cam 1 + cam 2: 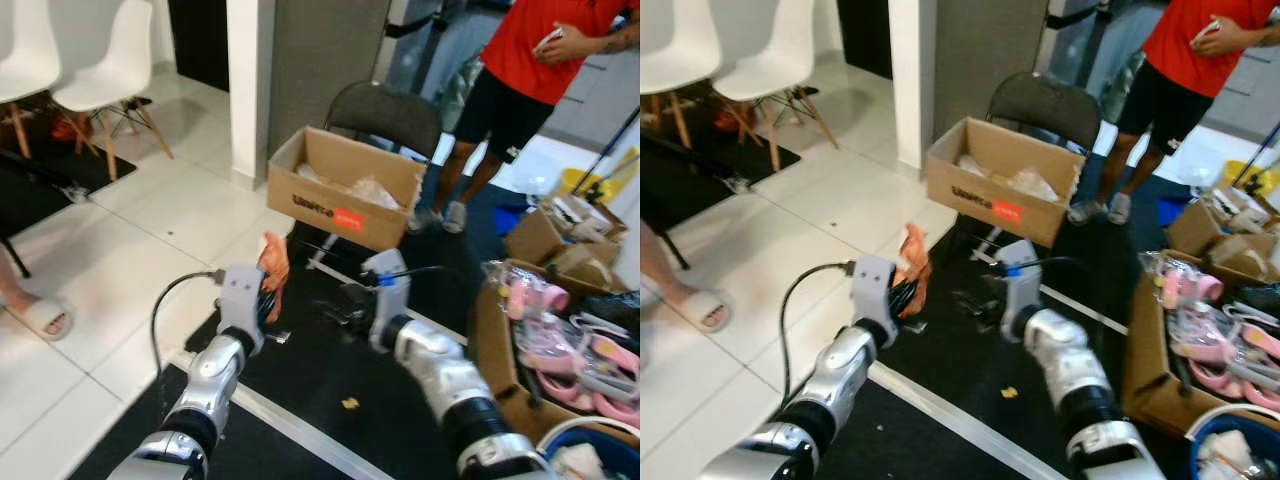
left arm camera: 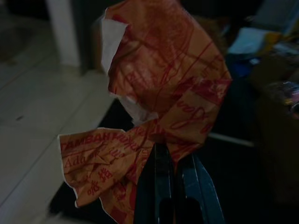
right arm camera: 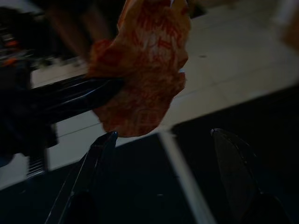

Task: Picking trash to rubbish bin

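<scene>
My left gripper (image 1: 268, 298) is shut on a crumpled orange wrapper (image 1: 274, 266) with red print, held up above the edge of the black mat. In the left wrist view the two fingers (image 2: 161, 179) pinch the wrapper's (image 2: 163, 84) lower fold. My right gripper (image 1: 338, 316) hovers low over the mat just right of the wrapper, and its fingers (image 3: 96, 158) stand wide open with nothing between them. The right wrist view looks at the wrapper (image 3: 145, 65) and the left fingers that hold it. An open cardboard box (image 1: 345, 190) with clear plastic inside stands ahead.
A dark chair (image 1: 385, 115) stands under the box. A person in a red shirt (image 1: 545, 45) stands at the back right. Boxes of pink items (image 1: 560, 340) crowd the right. White chairs (image 1: 95, 60) and a slippered foot (image 1: 40, 316) are on the left. A yellow scrap (image 1: 350, 403) lies on the mat.
</scene>
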